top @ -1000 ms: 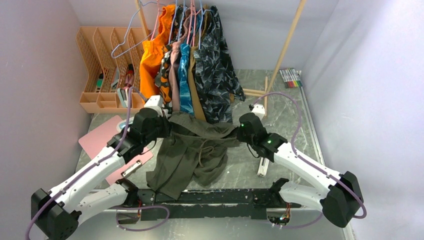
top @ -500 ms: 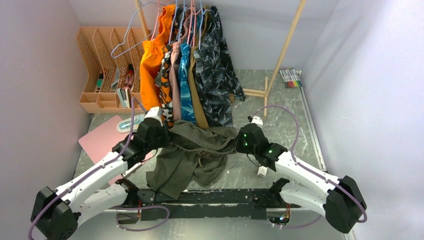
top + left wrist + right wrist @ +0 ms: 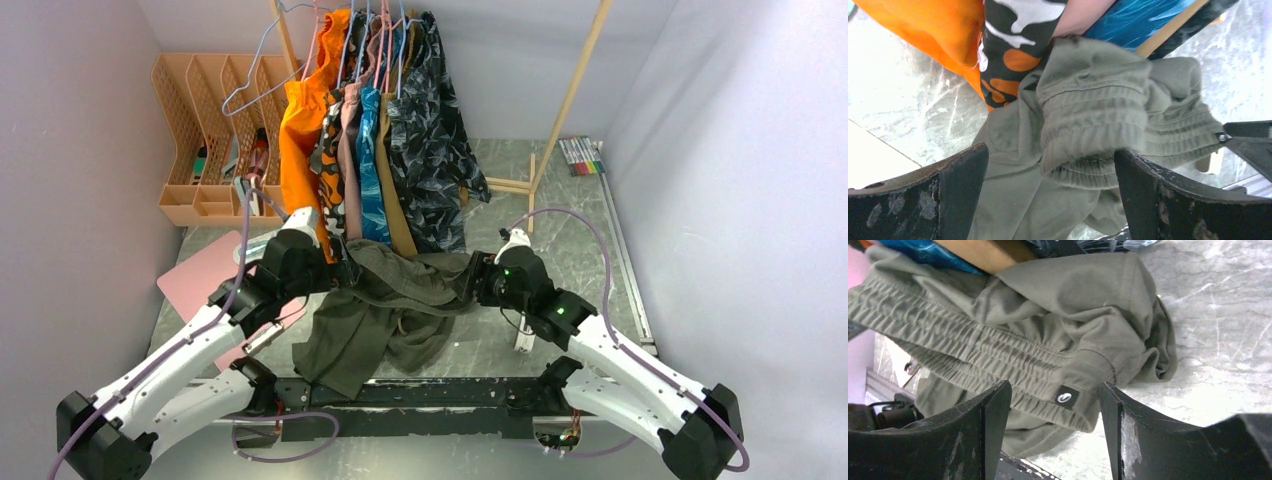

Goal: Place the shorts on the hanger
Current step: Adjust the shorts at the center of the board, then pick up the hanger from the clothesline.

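**A:** What has changed in the last second?

**B:** Both grippers have let go. A second ago each was clamped on one end of the waistband (image 3: 1093,125) and held it stretched between them. Now the left gripper (image 3: 1050,167) stands wide open, and the bunched elastic sits loose between its fingers without being pinched. The right gripper (image 3: 1053,400) is parted too, though less widely. The labelled corner of the band lies in its gap, and it grips nothing.

**A:** So where are the shorts (image 3: 390,300)?

**B:** They are slumped on the table (image 3: 560,200) between the two grippers, with the band sagging just in front of both sets of fingers. The hanger (image 3: 252,65) is on the rail, well beyond the left gripper and above it, and it is bare.

**A:** What does that mean for the task?

**B:** Nothing is hung yet. I'd judge this a reset: either a fresh grip on the shorts or a reach for the hanger.

**A:** How do the shorts lie?

**B:** The waistband runs from gripper to gripper, crumpled. The long axis crosses it. The waist is at the fingertips, and the legs trail back toward the arm bases, slanting toward the left arm's side.
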`<act>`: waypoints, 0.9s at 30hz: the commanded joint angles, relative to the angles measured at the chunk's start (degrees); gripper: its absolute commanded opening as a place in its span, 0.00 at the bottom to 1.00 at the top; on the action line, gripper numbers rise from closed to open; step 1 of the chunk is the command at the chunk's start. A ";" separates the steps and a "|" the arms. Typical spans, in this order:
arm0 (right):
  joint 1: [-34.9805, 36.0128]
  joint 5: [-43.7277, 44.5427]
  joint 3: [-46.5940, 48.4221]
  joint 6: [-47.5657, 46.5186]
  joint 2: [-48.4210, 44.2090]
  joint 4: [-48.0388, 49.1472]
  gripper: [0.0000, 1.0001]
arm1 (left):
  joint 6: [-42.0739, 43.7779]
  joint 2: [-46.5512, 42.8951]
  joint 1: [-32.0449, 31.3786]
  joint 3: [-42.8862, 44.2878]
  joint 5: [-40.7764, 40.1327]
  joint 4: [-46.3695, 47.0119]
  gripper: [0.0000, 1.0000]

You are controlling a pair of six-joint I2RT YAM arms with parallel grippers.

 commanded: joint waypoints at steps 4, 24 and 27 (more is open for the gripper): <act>-0.22 -5.57 4.35 -4.63 -2.40 -3.86 0.72 | 2.24 -3.42 0.08 8.83 -2.22 -10.32 0.99; -0.24 -5.24 10.90 -10.91 -2.18 -2.36 0.71 | 19.69 6.94 0.67 42.13 -23.59 -11.28 0.99; -0.24 -3.19 11.43 -9.89 -2.69 -1.69 0.71 | 22.75 8.31 1.50 46.36 -25.73 -8.77 0.99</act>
